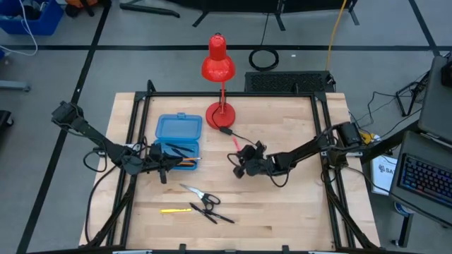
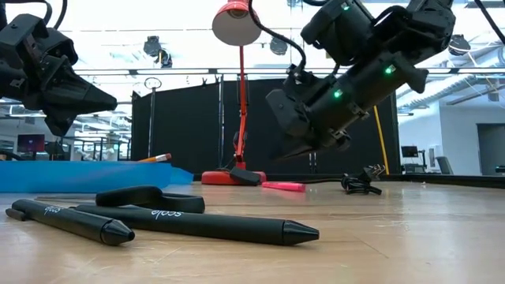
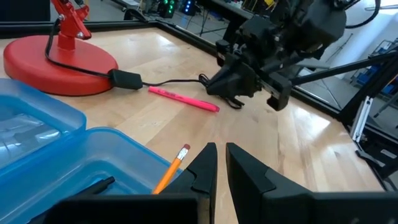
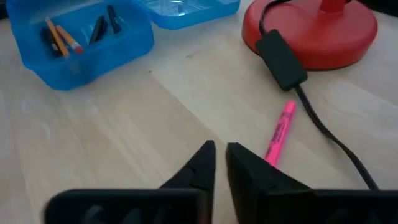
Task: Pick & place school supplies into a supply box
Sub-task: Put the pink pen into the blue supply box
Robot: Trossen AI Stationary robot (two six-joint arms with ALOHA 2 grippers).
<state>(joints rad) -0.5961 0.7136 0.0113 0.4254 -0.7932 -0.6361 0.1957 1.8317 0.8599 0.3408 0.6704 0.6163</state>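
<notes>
The blue box [image 1: 178, 137] lies open at the table's left centre, its lid folded back toward the far edge. Inside lie orange pencils and black pens [image 4: 74, 34]. One orange pencil [image 3: 171, 168] leans on the box's right rim. My left gripper [image 1: 164, 167] hangs over the box's near side, fingers [image 3: 221, 165] nearly together and empty. My right gripper [image 1: 240, 167] hovers at mid-table, fingers [image 4: 221, 163] nearly together and empty, just near of a pink pen [image 4: 280, 132] lying flat on the table. Scissors [image 1: 201, 195], a yellow pencil [image 1: 175, 209] and black pens [image 1: 212, 214] lie near the front.
A red desk lamp [image 1: 219, 67] stands at the far centre on its round base [image 1: 221, 114]. Its black cord and plug block [image 4: 283, 59] run across the table beside the pink pen. Black frame rails [image 1: 131, 141] border the table's left and right sides.
</notes>
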